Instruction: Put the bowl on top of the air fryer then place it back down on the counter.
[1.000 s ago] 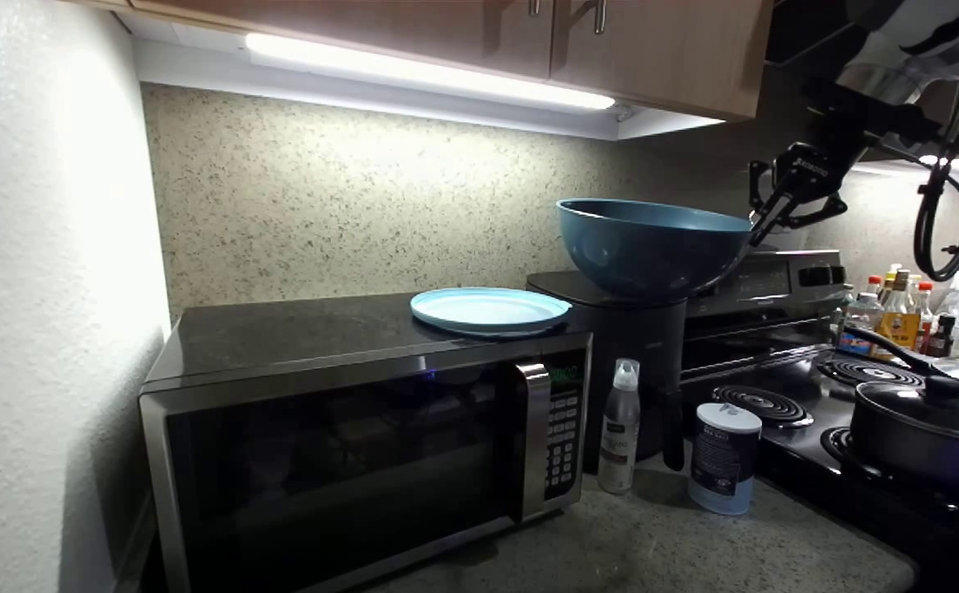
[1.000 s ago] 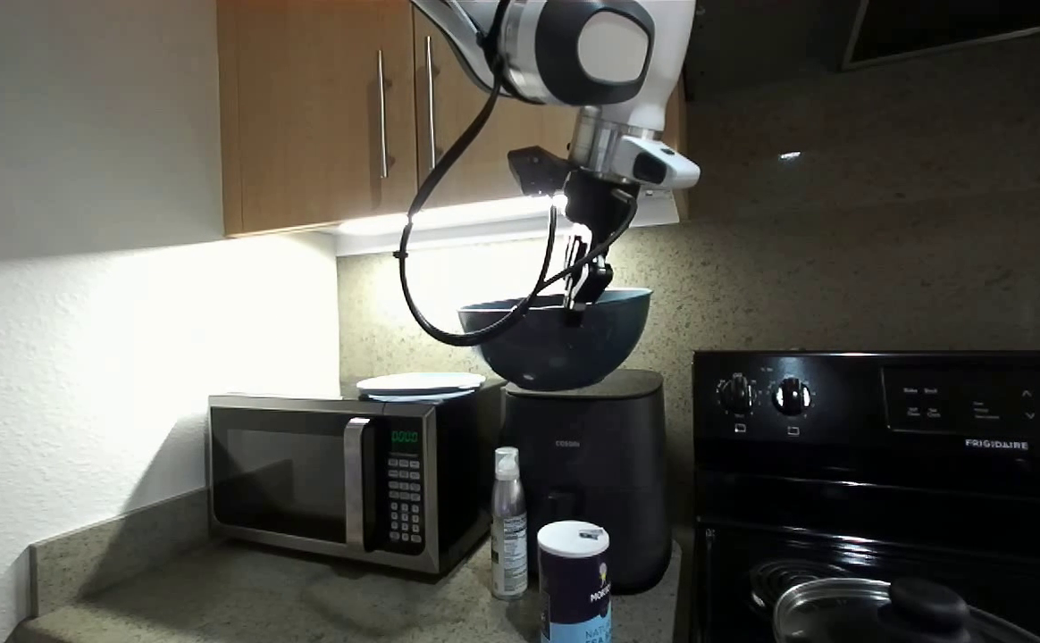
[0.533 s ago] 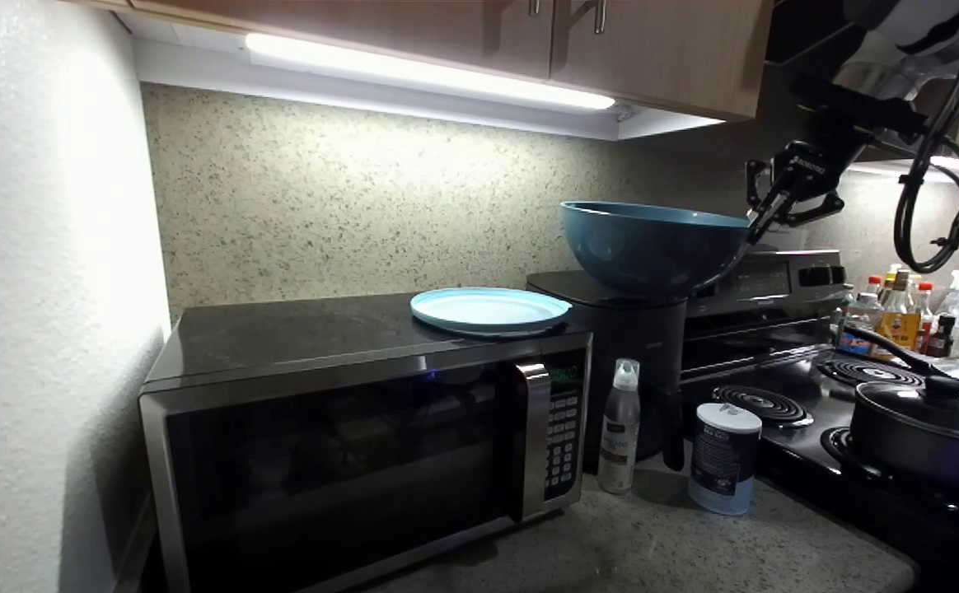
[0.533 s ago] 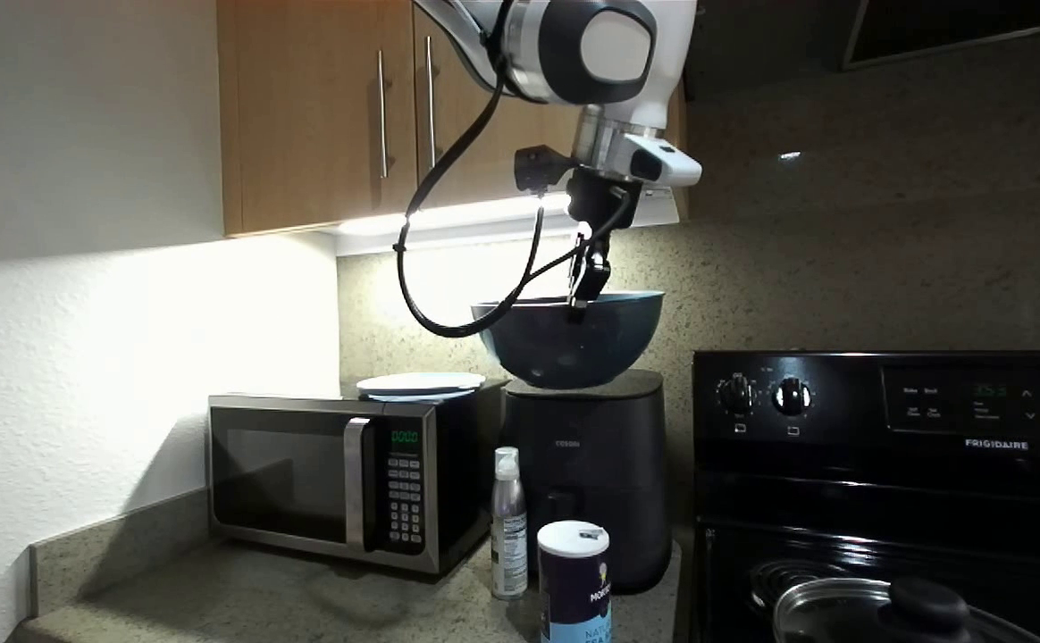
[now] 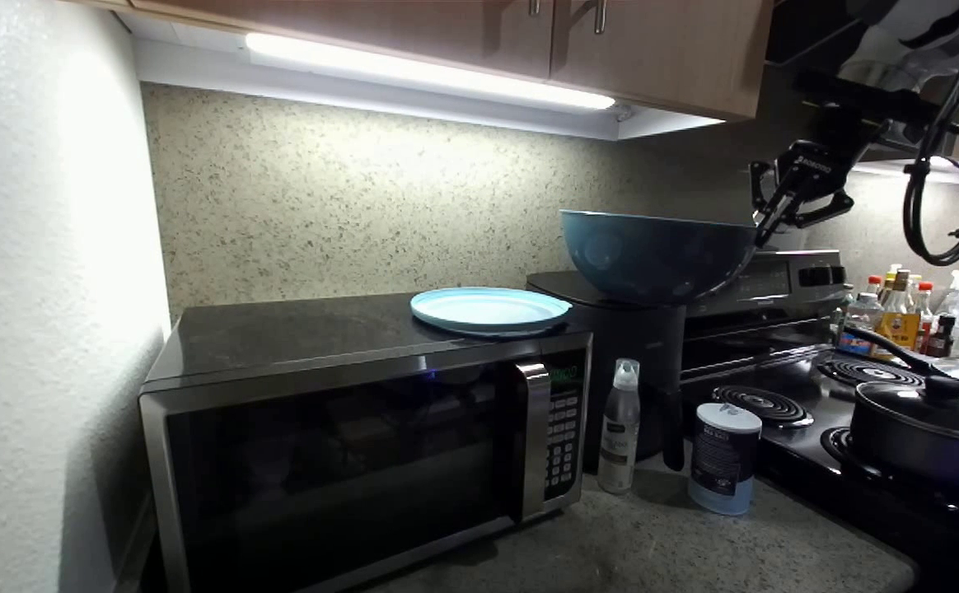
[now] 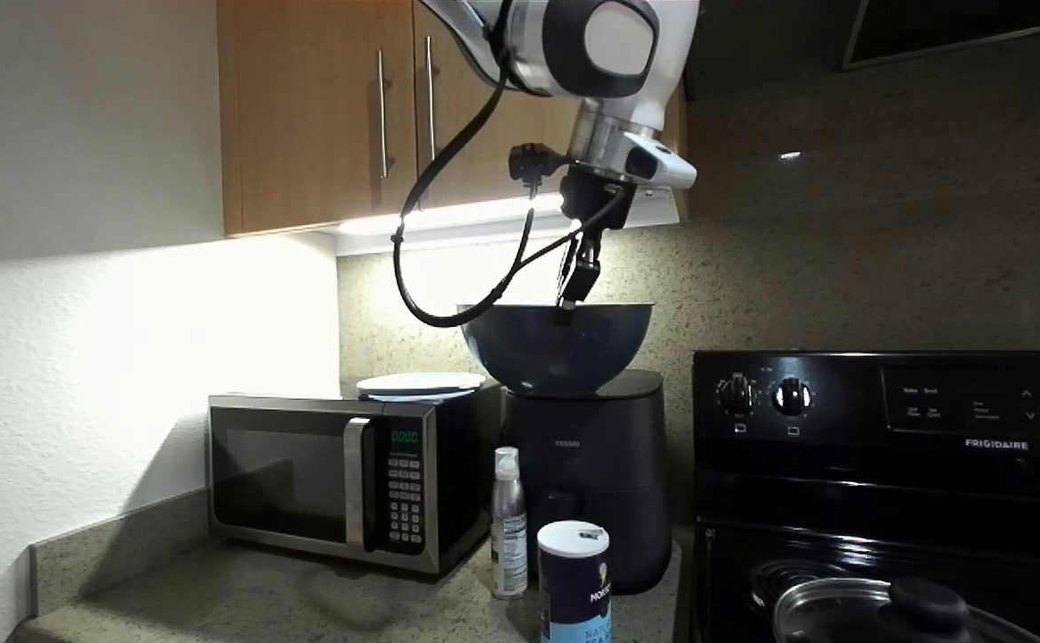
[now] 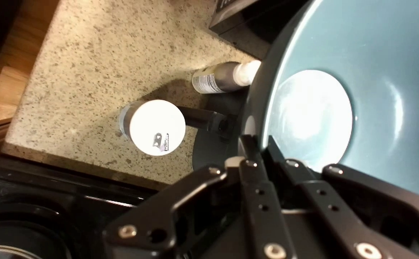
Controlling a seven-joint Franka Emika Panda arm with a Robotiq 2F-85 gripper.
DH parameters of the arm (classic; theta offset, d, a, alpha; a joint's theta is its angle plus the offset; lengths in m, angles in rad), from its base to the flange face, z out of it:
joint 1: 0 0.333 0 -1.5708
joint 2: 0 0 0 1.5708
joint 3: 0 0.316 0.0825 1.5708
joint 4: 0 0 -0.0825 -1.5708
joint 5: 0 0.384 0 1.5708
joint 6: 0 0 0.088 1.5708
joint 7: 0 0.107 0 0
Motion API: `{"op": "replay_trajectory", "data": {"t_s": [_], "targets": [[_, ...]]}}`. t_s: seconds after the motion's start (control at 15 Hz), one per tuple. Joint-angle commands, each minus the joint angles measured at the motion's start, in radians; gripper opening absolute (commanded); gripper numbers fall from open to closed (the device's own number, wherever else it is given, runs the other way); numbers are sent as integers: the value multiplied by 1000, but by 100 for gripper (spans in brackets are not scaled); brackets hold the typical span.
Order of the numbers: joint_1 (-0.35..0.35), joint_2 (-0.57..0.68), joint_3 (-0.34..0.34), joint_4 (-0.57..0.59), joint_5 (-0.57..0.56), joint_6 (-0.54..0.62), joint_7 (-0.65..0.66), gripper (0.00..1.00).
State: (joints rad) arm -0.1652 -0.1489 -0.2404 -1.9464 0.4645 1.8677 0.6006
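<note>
Your gripper (image 7: 261,142): blk, jointed, clamped tight on rim of bowl (image 6: 556,353). Bowl: lg., deep, rd., smooth teal-blue, highlights inside; you have it at top of air fryer (image 6: 596,473), contact unclear. Air fryer: blk, boxy, rounded corners. In front of it: cyl. canister (image 6: 574,585) w/ wht lid; slim silvery btl (image 6: 509,531). Beside it: steel-framed microwave (image 6: 319,482). Under it: speckled counter (image 6: 225,594).

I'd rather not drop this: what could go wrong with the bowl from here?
The tool pinches the bowl only at its rim, so it could tip or slip. In both exterior views the bowl appears to reach past an edge of the air fryer, so it might settle off-centre. If it fell, it could knock over the spray bottle or white-lidded canister standing in front of the air fryer.
</note>
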Motion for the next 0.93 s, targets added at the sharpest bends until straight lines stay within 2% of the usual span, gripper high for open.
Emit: {"op": "replay_trajectory", "data": {"t_s": [0.0,0.27,0.73,0.8,0.87], "targets": [[-22,11,10,50,-3,-76,8,7],[-25,15,13,60,-10,-70,19,7],[-29,15,25,41,-36,89,95,7],[-29,16,27,40,-51,105,96,33],[-29,16,28,40,-65,120,98,34]]}}
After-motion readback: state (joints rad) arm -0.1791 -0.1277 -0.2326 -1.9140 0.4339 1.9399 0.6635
